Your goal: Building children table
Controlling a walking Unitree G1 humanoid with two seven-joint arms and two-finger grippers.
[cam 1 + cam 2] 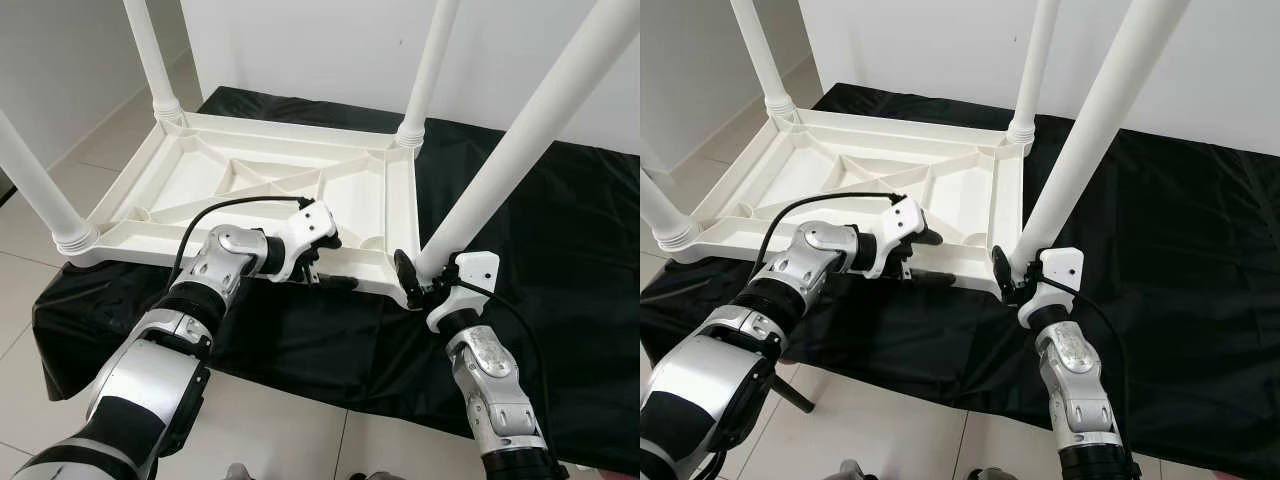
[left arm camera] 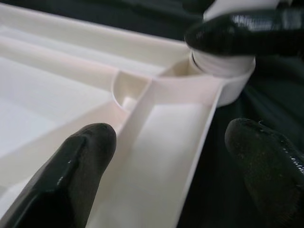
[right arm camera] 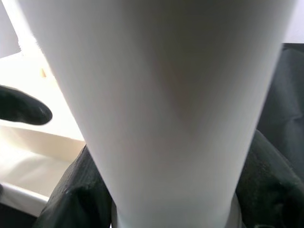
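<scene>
A white plastic children's table (image 1: 200, 180) lies upside down on a black cloth (image 1: 560, 220), its legs pointing up. My right gripper (image 1: 425, 272) is shut on the near right leg (image 1: 520, 150) just above its socket; the leg (image 3: 161, 95) runs between the black fingers (image 3: 76, 190). My left gripper (image 1: 330, 262) is open at the table's near rim (image 2: 190, 156), left of that corner. One finger (image 2: 80, 171) is inside the rim and the other outside, neither pressing on it.
Three more white legs stand up at the far left (image 1: 155, 60), far right (image 1: 425, 70) and near left (image 1: 35, 180) corners. The cloth covers a work table on a pale tiled floor (image 1: 280, 420), and a white wall rises behind.
</scene>
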